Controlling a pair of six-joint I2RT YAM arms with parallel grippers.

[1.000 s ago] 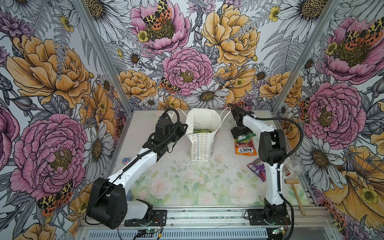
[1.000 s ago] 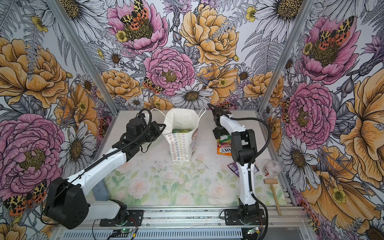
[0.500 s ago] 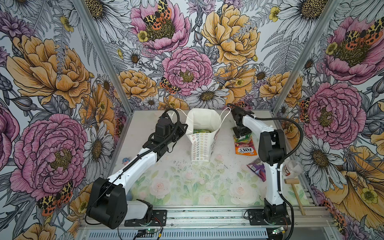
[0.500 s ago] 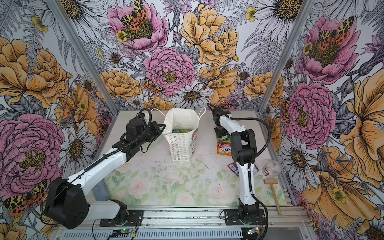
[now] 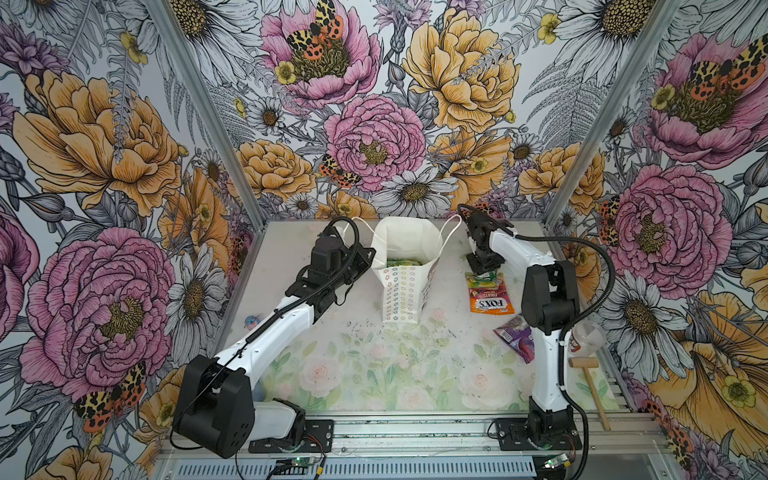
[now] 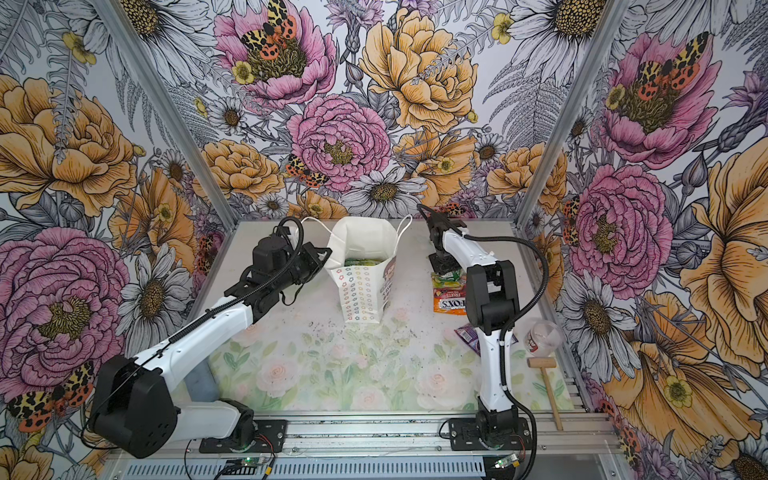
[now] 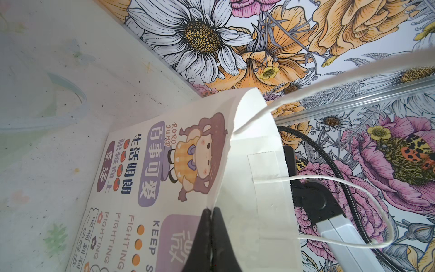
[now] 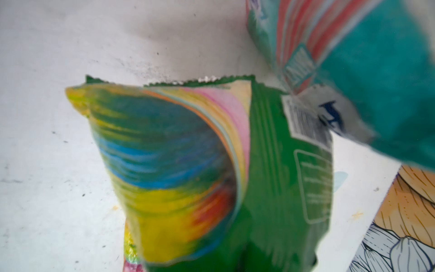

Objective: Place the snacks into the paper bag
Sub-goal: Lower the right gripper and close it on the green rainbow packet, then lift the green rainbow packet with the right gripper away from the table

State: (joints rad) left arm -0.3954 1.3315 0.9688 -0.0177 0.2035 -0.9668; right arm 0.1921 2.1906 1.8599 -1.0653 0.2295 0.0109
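While my left jaws clamp the rim of the paper bag [image 5: 401, 291] at the tabletop's [image 5: 374, 365] twelve o'clock, I'm picking the green packet [image 8: 270, 200] at the bag's three o'clock, can't tell whether my right jaws grip it, and next need a lift over the mouth.

Right of the paper bag [image 5: 401, 286], the right arm [image 5: 548, 291] is covering part of the purple packet [image 5: 513, 334]. The green packet [image 8: 270, 188], blurring in the right wrist view, is running off its edge and masking the jaws of the right gripper [image 5: 483, 269].
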